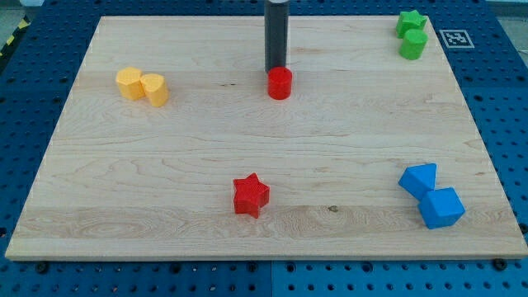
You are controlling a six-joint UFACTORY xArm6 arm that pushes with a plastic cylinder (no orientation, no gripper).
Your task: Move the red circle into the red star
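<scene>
The red circle [280,83], a short red cylinder, stands on the wooden board [264,165] near the view's top centre. The red star [250,195] lies lower down, towards the view's bottom and slightly left of the circle, well apart from it. My tip [275,69] is the lower end of the dark rod coming down from the view's top edge. It sits right behind the red circle, on its top side, touching or almost touching it.
Two yellow blocks [142,86] sit side by side at the view's upper left. Two green blocks [411,35] stand at the upper right corner. Two blue blocks [431,195] lie at the lower right. A marker tag [454,38] lies off the board's top right.
</scene>
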